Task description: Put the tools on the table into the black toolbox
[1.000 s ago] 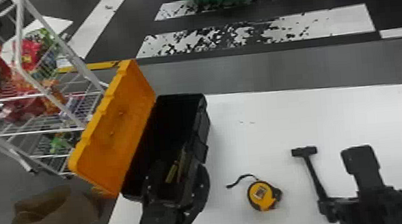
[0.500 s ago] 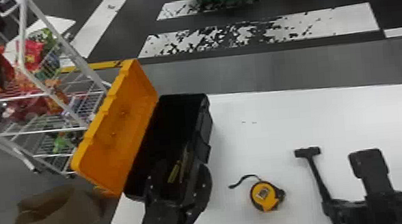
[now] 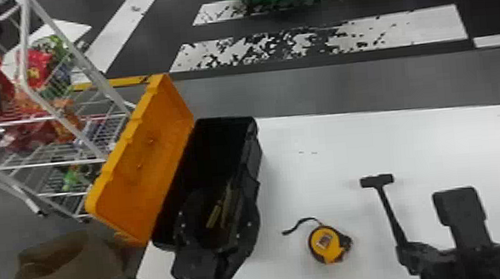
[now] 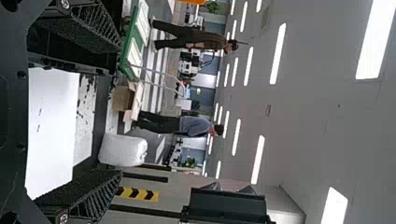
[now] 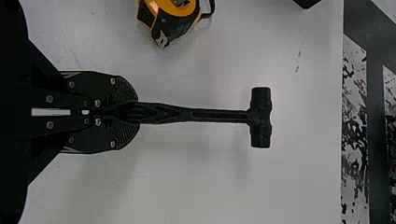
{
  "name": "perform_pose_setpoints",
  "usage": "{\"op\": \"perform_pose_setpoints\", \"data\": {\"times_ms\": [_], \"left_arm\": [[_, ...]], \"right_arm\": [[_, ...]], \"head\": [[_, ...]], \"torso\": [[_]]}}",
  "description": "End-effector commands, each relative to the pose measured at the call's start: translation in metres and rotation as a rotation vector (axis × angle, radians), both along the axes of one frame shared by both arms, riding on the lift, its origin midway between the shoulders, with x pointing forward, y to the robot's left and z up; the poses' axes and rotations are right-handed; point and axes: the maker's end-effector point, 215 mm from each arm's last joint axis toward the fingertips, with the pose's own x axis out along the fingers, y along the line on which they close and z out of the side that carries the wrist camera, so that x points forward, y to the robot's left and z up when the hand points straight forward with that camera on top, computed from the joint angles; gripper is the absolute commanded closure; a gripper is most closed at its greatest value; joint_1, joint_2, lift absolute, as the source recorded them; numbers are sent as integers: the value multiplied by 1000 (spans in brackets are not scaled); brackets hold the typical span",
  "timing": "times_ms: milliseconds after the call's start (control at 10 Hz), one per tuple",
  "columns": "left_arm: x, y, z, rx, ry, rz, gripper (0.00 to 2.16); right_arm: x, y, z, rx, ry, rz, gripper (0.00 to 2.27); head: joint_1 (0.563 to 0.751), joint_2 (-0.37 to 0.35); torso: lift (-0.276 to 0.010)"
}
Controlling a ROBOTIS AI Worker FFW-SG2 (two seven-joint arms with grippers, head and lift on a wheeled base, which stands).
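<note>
Gripping a black hammer (image 5: 219,115) near the end of its handle, with the right pincer (image 5: 135,113) closed firmly around it, and pointing the head away from the wrist over the white bench (image 3: 454,142). Perhaps touching the bench, perhaps hanging just above it: impossible to tell. Spreading the left pincer (image 4: 119,112) wide around nothing, near the close end of the black toolbox (image 3: 257,157), with the orange lid (image 3: 144,158) open. Showing yellowish strips (image 3: 216,214) inside the box, partly hidden, possibly part of a tool already put away. Leaving for later a yellow and black tape measure (image 3: 327,244), flat on the bench between hammer and toolbox, with its strap reaching toward the box.

Completing, by all appearances, the grasp, and calling next for a lift high enough to clear both tape measure and toolbox wall, then a carry to the left and a gentle lowering into the opening. Demanding care with the heavy head, likely to dip or twist in a hold so far back. Risking a knock against the left pincer, probably best avoided by aiming for the far half of the box. Needing a further trip for the tape measure before finishing the job.
</note>
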Motion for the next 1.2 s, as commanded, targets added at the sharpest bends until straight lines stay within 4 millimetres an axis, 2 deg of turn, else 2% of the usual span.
{"op": "perform_pose_setpoints", "data": {"times_ms": [0, 100, 300, 600, 900, 1100], "left_arm": [[2, -3, 12, -4, -14, -16, 66], [4, -11, 16, -7, -8, -42, 63], [7, -26, 20, -46, 21, -107, 63], [11, -57, 6, -68, 115, -190, 70], [18, -83, -26, -133, 285, -260, 76], [23, -89, -24, -187, 312, -286, 76]], "right_arm": [[2, 8, 9, 3, -51, 18, 2243], [-1, 15, 14, 16, -67, 40, 2243], [8, 24, 35, 52, -168, 67, 2243], [17, 40, 72, 112, -322, 127, 2243], [17, 70, 114, 203, -459, 207, 2243], [12, 77, 121, 224, -482, 247, 2243]], "head": [[695, 332], [695, 337], [695, 339], [695, 317], [695, 294], [695, 298]], "torso": [[-39], [-39], [-39], [-39], [-39], [-39]]}}
